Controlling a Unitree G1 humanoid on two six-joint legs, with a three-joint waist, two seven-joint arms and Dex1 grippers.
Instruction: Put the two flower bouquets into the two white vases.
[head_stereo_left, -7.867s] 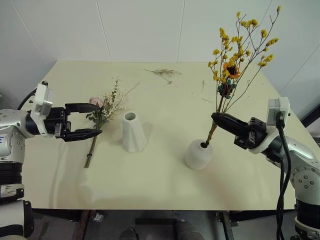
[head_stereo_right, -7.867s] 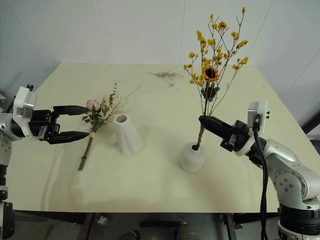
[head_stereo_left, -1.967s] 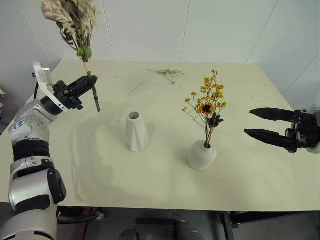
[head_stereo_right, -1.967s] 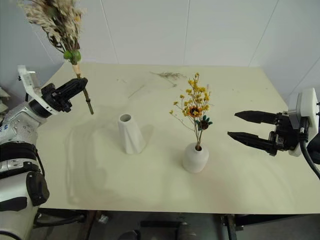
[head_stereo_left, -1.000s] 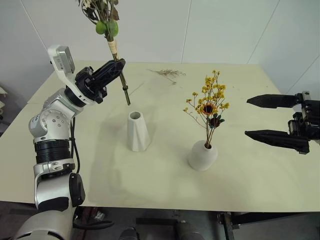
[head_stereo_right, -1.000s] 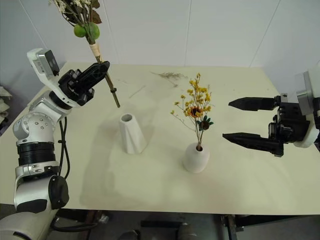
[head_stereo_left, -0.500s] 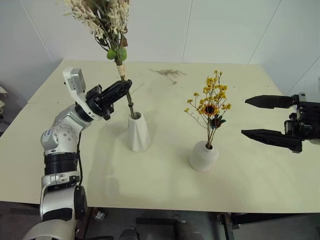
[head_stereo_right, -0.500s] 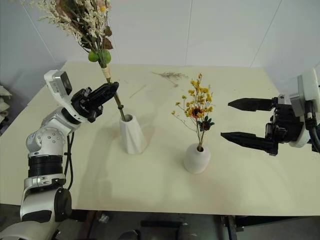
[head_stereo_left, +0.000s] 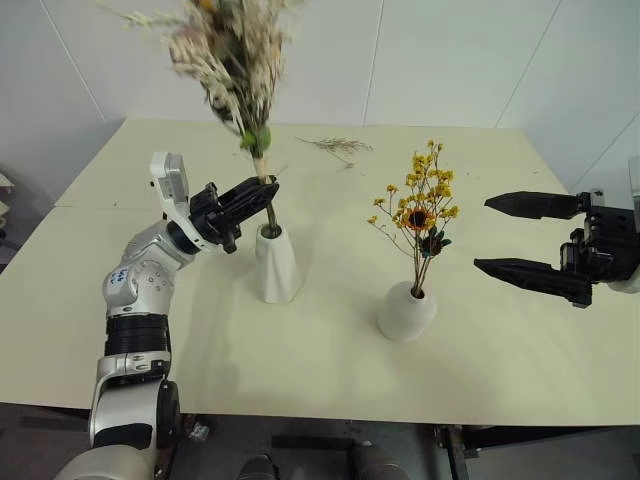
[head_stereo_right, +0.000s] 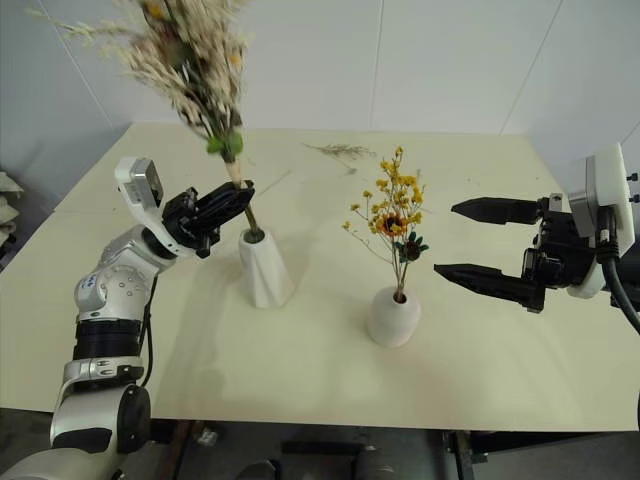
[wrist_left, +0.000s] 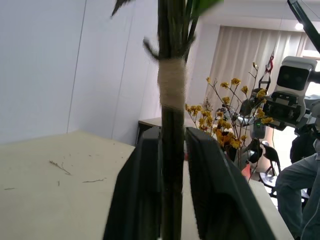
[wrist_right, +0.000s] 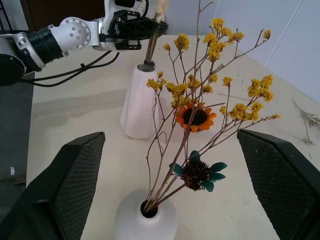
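Note:
The bouquet of cream sprigs and green leaves (head_stereo_left: 235, 60) stands upright with its stem end inside the mouth of the tall twisted white vase (head_stereo_left: 277, 265). My left gripper (head_stereo_left: 268, 190) is shut on the stem just above the vase; in the left wrist view the wrapped stem (wrist_left: 172, 150) sits tight between both fingers (wrist_left: 142, 195). The yellow bouquet with the little sunflower (head_stereo_left: 420, 215) stands in the short round white vase (head_stereo_left: 406, 312). My right gripper (head_stereo_left: 482, 234) hangs open to the right of that vase, holding nothing.
A small dried brown sprig (head_stereo_left: 335, 146) lies near the far edge of the cream table (head_stereo_left: 300, 360). White walls rise close behind the table. In the left wrist view, a person's leg shows past the table.
My left arm has carried the cream bouquet over to the right, and its stem end has gone into the tall vase. The right gripper has let go of the yellow bouquet and moved away to the right.

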